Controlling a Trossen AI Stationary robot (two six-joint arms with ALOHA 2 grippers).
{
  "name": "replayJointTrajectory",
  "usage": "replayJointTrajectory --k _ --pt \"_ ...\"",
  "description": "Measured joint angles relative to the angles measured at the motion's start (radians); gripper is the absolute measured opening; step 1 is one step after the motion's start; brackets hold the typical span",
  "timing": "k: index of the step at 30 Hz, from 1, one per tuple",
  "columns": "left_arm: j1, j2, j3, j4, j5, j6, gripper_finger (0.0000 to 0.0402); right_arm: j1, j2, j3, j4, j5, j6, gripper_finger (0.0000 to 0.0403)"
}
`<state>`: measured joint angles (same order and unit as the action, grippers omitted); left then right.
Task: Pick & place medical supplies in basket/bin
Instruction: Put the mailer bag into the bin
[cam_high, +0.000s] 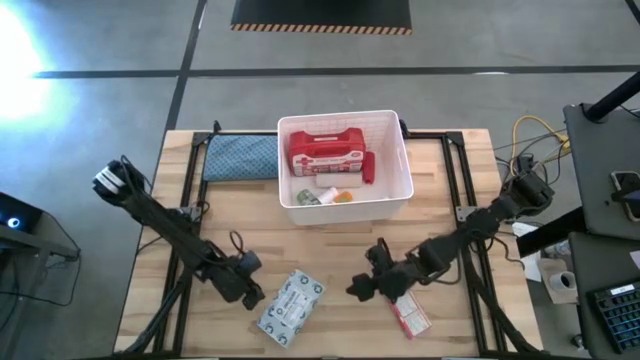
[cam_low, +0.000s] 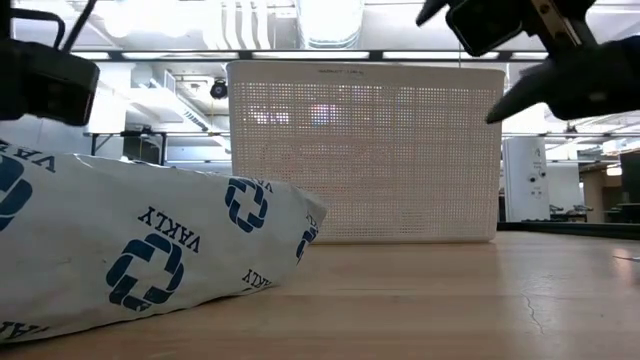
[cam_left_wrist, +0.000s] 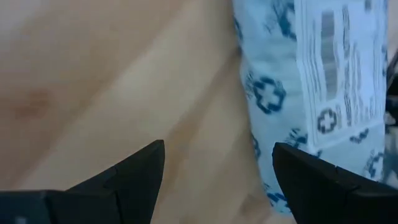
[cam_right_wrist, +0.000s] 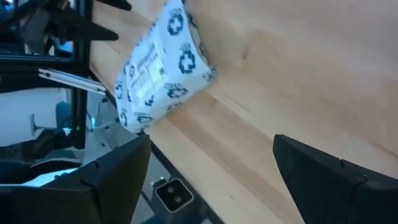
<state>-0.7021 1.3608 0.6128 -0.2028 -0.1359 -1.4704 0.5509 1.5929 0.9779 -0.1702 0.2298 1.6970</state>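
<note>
The grey-white patterned wipes packet (cam_high: 290, 305) lies flat on the wood near the table's near edge, and fills the left of the low view (cam_low: 150, 250). My left gripper (cam_high: 252, 294) hovers open just left of it; in its wrist view (cam_left_wrist: 217, 168) the packet (cam_left_wrist: 311, 81) lies beside one finger. My right gripper (cam_high: 358, 288) is open to the packet's right, with the packet (cam_right_wrist: 165, 65) ahead of it. A small red-white box (cam_high: 408, 313) lies under the right arm. The white tub (cam_high: 400, 190) holds the red first-aid case (cam_high: 323, 150), a red tube (cam_high: 368, 168) and small bottles (cam_high: 318, 197).
The teal-blue cloth pad (cam_high: 240, 157) lies against the tub's left side at the far edge. Black frame rails (cam_high: 462, 170) run along the table's left, right and far sides. Bare wood (cam_high: 330, 250) lies between the tub and the packet.
</note>
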Motion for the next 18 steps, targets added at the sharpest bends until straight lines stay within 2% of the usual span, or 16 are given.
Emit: replayJointTrajectory --k 3,7,13,18 --pt "0.001 0.073 0.01 0.112 0.039 0.031 0.0276 -0.006 0.0 -0.012 -0.002 -0.046 0.007 0.0329" --pt "0.003 0.168 0.02 0.258 0.048 0.042 0.0276 -0.008 0.001 -0.039 -0.006 -0.047 0.044 0.0329" --pt "0.022 0.259 0.076 0.324 0.057 0.052 0.0275 -0.012 0.026 -0.047 0.022 -0.038 0.053 0.0329" --pt "0.082 0.308 0.136 0.362 0.062 0.153 0.0275 -0.022 0.125 -0.046 0.142 -0.051 0.041 0.0329"
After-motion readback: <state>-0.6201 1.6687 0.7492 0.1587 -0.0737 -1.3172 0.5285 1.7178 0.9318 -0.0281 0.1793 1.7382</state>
